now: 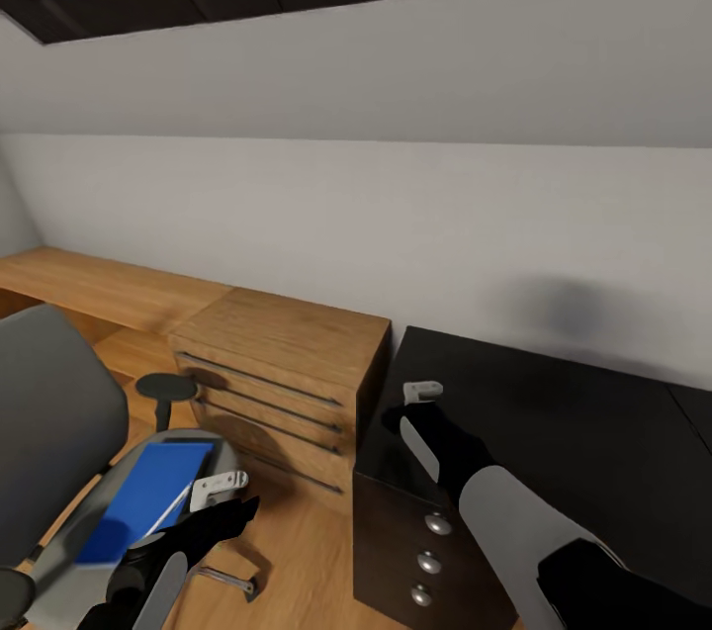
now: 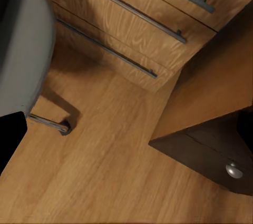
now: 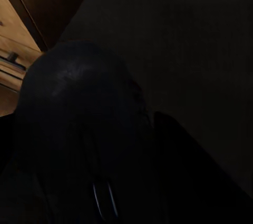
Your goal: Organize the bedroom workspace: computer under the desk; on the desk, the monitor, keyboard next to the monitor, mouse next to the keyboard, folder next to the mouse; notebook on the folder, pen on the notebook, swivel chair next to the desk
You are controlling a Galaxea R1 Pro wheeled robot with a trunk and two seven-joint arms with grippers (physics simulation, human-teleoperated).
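Right gripper [image 1: 423, 395]: hovers above the near left corner of the black desk [image 1: 554, 442]; its wrist camera shows a dark, rounded, glossy object with a scroll-wheel slit, seemingly the mouse [image 3: 84, 129], close between the fingers, though whether the jaws pinch it cannot be told. Left gripper [image 1: 220, 490]: suspended just beside the swivel chair's seat edge, over the floor; its spread cannot be told, and nothing is seen in it. Swivel chair [image 1: 44, 412]: grey, smooth-shelled, rounded back, black disc armrest, metal leg. Folder [image 1: 148, 499]: flat blue rectangle lying on the chair seat. Desk: matte black top, drawer front with three round silver knobs. Drawer unit [image 1: 282, 373]: light wood grain, long thin dark bar handles, standing just beside the desk. Floor [image 2: 105, 171]: warm wood planks.
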